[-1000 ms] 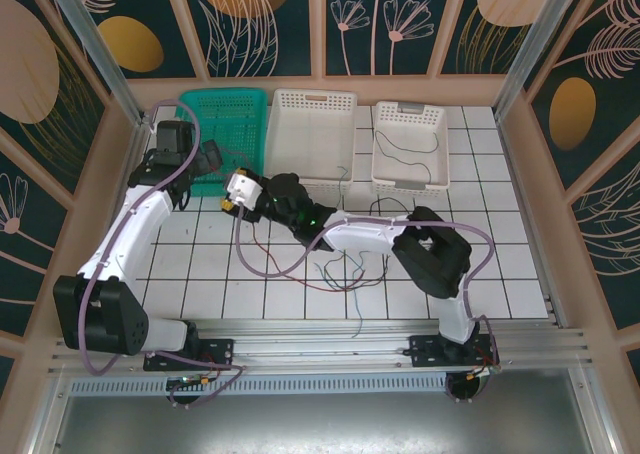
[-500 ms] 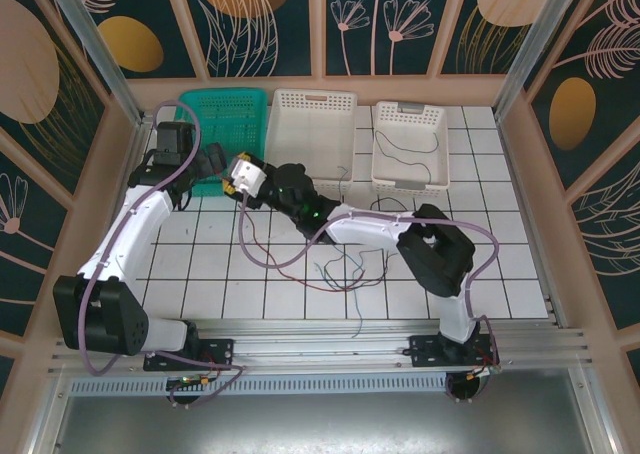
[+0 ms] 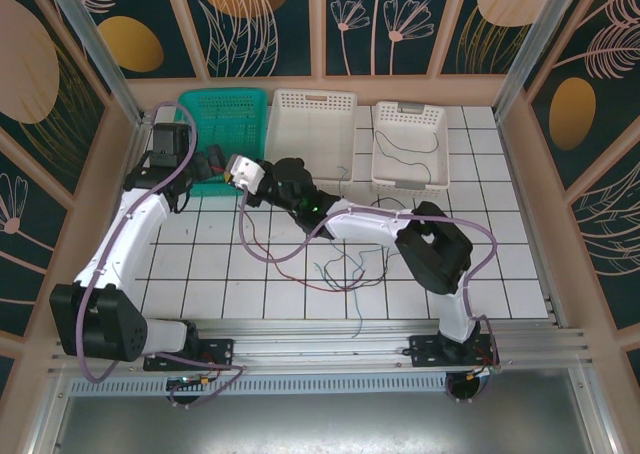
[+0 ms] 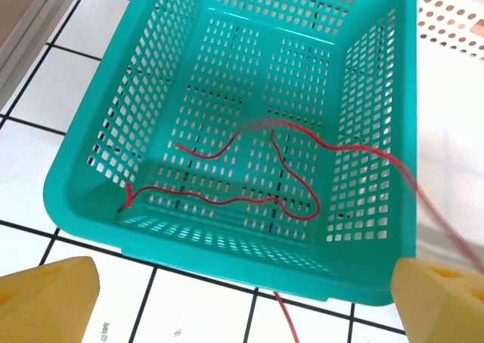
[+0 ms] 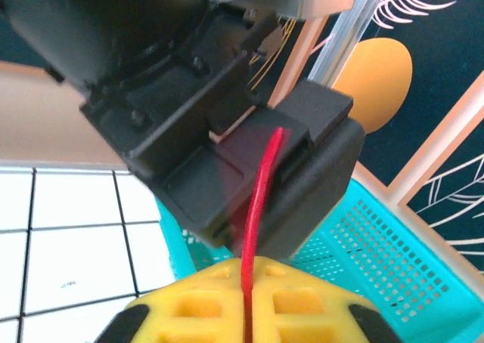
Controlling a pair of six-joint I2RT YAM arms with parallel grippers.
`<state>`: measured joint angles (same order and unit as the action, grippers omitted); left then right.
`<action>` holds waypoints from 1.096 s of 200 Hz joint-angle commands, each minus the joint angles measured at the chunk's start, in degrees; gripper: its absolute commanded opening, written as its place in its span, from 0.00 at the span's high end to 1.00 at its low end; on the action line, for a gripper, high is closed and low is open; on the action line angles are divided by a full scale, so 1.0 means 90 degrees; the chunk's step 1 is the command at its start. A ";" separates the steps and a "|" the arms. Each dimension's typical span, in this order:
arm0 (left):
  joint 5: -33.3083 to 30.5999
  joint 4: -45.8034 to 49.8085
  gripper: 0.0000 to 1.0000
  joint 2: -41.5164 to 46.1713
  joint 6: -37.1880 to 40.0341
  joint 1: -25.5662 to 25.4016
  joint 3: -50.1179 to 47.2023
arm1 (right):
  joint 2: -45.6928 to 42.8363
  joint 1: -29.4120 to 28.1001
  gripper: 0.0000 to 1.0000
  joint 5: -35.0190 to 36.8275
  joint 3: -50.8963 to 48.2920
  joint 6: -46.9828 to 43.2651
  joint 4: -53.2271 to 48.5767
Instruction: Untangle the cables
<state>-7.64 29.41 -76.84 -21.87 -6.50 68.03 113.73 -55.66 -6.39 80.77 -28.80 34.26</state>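
The right claw (image 5: pixel 246 301) is clamped on a red cable (image 5: pixel 261 196); the left claw (image 4: pixel 242 290) hangs spread open above a teal basket (image 4: pixel 125 120), where red wire (image 4: pixel 249 201) lies loose.

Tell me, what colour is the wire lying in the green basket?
Red. The wire in the basket shows best in the left wrist view.
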 commanded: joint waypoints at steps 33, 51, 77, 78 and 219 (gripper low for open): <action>0.0053 0.0190 0.02 0.0450 0.0173 -0.0034 -0.0208 | -0.0319 0.0318 1.00 -0.0430 0.0188 0.0545 -0.0161; 0.0111 0.0221 0.02 0.0490 0.0173 -0.0039 -0.0284 | -0.0292 0.0415 1.00 -0.0433 0.0337 0.0646 -0.0149; -0.0382 0.0207 0.02 0.0860 0.0072 -0.0040 -0.0373 | -0.0033 0.0570 1.00 -0.0488 0.0832 0.0916 -0.0252; -0.0411 0.0198 0.02 0.0895 0.0069 -0.0040 -0.0382 | -0.0021 0.0579 1.00 -0.0499 0.0846 0.0935 -0.0252; -0.0628 -0.2175 0.01 0.3844 -0.0178 -0.0045 -0.3070 | 0.5052 0.0623 1.00 -0.0504 0.7554 0.2243 -0.3631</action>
<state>-13.98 13.28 -41.80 -22.76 -6.74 40.58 157.18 -49.32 -11.81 145.18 -11.57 6.72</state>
